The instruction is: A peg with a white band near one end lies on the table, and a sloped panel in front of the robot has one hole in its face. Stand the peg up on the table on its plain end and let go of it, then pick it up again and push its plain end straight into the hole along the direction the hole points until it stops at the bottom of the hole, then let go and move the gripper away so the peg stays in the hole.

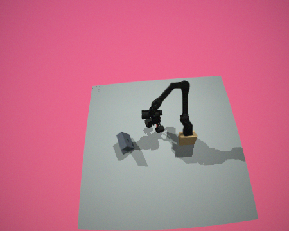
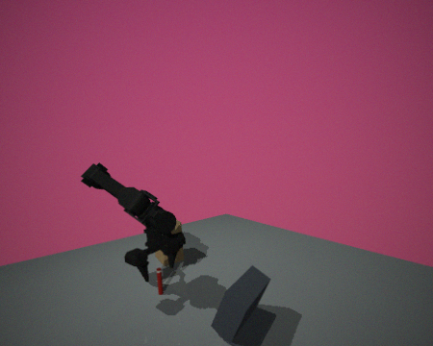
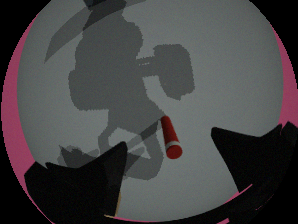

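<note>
The red peg [image 2: 160, 281] stands upright on the grey table, free of the fingers. In the top view it shows only as a small red spot [image 1: 157, 124] under the wrist. In the wrist view the peg [image 3: 170, 137] sits between and slightly ahead of my two fingertips, seen from above. My gripper [image 2: 143, 267] is open and empty, hovering just above the peg; it also shows in the top view [image 1: 158, 128] and in the wrist view [image 3: 169, 163]. The sloped dark grey panel [image 1: 125, 142] with its hole [image 1: 128, 140] stands apart from the peg.
The arm's tan base block [image 1: 187, 138] stands behind the peg. Arm shadows fall across the table.
</note>
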Robot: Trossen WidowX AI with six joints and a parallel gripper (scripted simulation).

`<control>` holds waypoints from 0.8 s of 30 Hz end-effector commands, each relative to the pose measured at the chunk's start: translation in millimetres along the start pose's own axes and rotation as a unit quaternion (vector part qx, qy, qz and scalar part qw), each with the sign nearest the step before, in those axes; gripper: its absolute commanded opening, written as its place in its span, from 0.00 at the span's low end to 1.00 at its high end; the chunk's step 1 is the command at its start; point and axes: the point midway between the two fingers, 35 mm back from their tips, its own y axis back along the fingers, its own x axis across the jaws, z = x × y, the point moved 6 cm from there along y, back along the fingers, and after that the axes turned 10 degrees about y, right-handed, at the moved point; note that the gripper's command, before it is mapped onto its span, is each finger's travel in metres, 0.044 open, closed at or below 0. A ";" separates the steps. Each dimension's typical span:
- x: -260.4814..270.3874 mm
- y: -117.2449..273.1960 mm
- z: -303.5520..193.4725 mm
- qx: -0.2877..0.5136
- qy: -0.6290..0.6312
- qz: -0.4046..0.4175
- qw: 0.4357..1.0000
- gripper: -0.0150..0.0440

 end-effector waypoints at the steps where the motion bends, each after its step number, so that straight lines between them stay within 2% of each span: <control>1: 0.4 -7.3 -1.1 0.002 0.003 -0.001 1.000 1.00; 14: 0.4 -25.5 -3.4 0.004 0.003 -0.003 1.000 1.00; 24: -0.1 -21.9 -2.4 0.002 0.000 -0.002 1.000 0.56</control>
